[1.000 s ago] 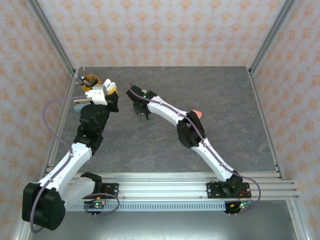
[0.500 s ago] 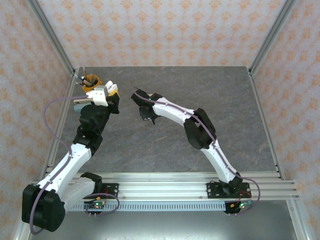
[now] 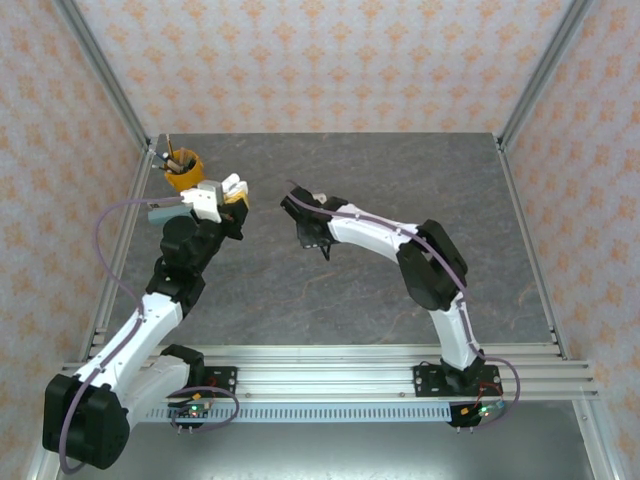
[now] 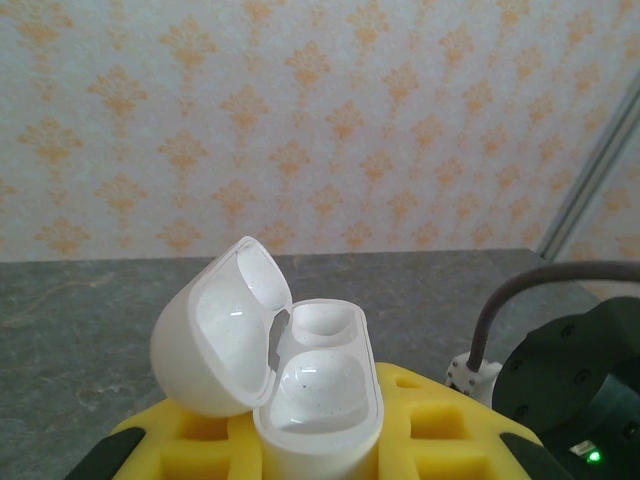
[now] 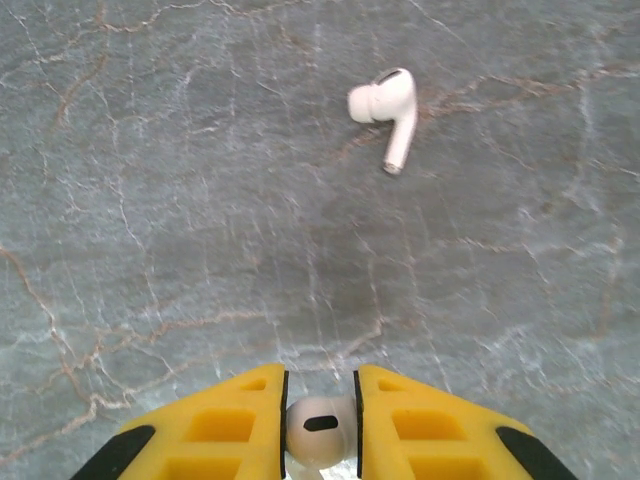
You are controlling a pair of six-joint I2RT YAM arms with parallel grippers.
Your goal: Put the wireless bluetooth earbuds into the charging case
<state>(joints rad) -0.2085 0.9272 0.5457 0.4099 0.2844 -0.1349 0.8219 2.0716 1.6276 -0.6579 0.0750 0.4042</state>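
White earbud (image 5: 385,118) on grey table (image 5: 150,200)

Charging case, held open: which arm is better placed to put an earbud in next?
Right. Its jaws pinch a white earbud, while the left arm's jaws hold the open charging case, whose wells look empty.

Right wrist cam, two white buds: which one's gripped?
The lower earbud, pinched in the right pincer; the other earbud lies free on the table.

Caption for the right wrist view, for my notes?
Right gripper pinching a white earbud, a second white earbud lying on the grey table ahead.
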